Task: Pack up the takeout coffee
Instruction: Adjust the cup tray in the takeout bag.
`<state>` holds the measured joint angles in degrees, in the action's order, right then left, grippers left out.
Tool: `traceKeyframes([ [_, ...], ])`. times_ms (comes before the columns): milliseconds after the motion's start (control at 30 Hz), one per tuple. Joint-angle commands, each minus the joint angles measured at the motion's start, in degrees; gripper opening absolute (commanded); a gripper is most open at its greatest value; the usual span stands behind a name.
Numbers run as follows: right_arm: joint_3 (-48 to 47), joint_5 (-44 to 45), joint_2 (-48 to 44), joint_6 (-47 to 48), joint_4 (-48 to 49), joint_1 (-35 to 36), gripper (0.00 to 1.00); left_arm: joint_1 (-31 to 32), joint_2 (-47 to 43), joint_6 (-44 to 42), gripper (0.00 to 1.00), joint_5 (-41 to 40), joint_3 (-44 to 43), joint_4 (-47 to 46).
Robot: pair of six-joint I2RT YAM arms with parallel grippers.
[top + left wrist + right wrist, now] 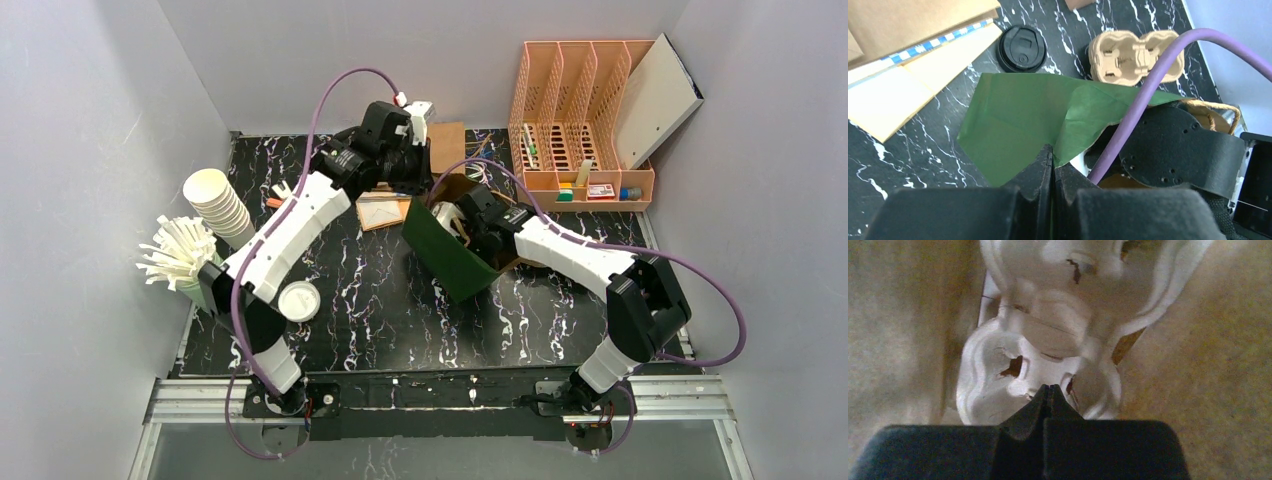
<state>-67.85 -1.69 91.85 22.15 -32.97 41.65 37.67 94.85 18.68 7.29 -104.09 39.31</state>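
We see the bag (446,258), green outside and brown inside, lying open near the middle of the table (380,310), its mouth turned toward the far side. Both arms meet there.

Our left gripper (1052,167) is closed tight on the bag's green edge: in the left wrist view the paper runs down between the two fingers, and a fold of it spreads out above them. Beyond that fold we find a black lid (1022,48) flat on the table and, just right of it, a brown tray (1133,55) with its cup wells facing up. Pale paper sheets (908,85) lie to the left of the lid. A purple cable (1148,90) crosses in front of the brown tray and drops in front of the bag's edge.

Our right gripper (1048,392) reaches inside the bag. Its fingers are pressed together, and their tips seem to pinch a wall of the white tray (998,370), which sits within the bag's brown walls. We cannot tell whether that tray rests on the bag's floor.

At the left side stand stacked cups (220,205), tilted, with a bunch of white sticks (175,250) just in front of them, and a white lid (298,300) near the left arm. A peach organizer (580,130) stands at the far right corner.
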Motion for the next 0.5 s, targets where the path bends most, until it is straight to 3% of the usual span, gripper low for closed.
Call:
traceKeyframes([
  [0,-1.8,0.1,-2.4,-3.6,-6.4,0.7,0.01,-1.3,4.9,2.1,0.00,10.9,-6.4,13.5],
  [200,-0.7,-0.2,0.5,-4.5,-7.1,0.7,0.01,-1.8,6.8,3.0,0.01,12.5,-6.0,15.3],
  [333,0.9,-1.2,2.1,-5.1,-4.7,0.7,0.01,-2.6,7.2,3.1,0.01,11.0,-6.0,16.7],
  [467,-0.5,-3.3,3.5,-5.4,-8.2,0.7,0.01,-2.8,5.7,2.4,0.00,7.6,-5.5,15.1],
])
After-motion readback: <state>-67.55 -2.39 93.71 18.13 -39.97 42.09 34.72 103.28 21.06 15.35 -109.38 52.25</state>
